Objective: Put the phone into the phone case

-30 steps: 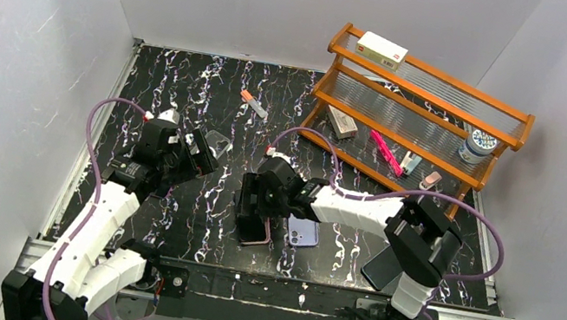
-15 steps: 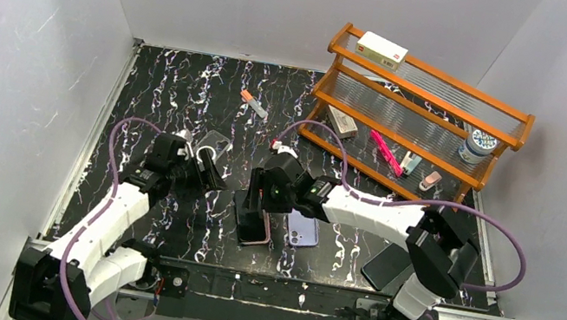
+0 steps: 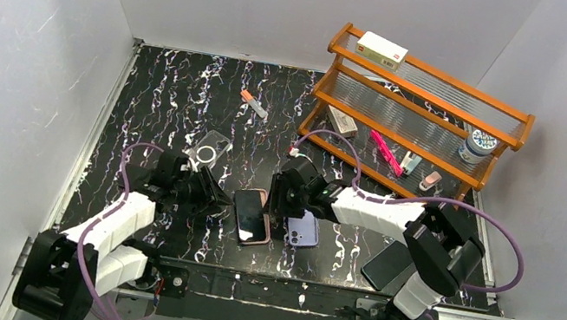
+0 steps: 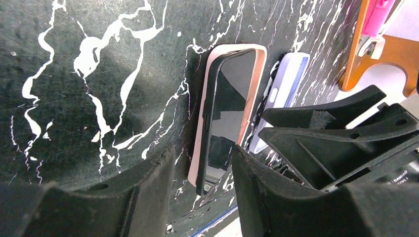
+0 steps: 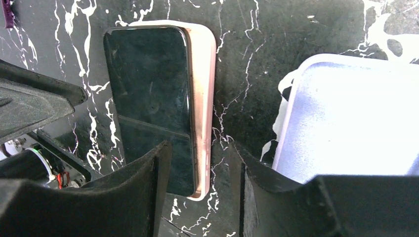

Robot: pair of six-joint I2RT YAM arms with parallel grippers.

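The phone [image 3: 251, 214] lies screen up, dark, on the pink phone case [image 5: 202, 89], shifted so the case's right rim shows bare. In the left wrist view one long edge of the phone [image 4: 227, 113] stands raised out of the case [image 4: 254, 64]. My left gripper [image 3: 213, 198] is low at the phone's left side, jaws partly open around its near corner [image 4: 201, 150] with gaps on both sides. My right gripper [image 3: 279, 203] is at the phone's right side. Its jaws [image 5: 198, 145] are partly open astride the case's rim and touch nothing.
A lilac phone or case [image 3: 303, 232] lies just right of the pink one, close to my right fingers. A clear case [image 3: 210, 149] lies behind my left gripper. A dark phone [image 3: 384, 268] lies front right. The wooden rack [image 3: 410, 121] with small items stands back right.
My left gripper came down and right from the clear case to the phone's left side. My right gripper slid right off the phone, uncovering it. Both pairs of jaws have narrowed.
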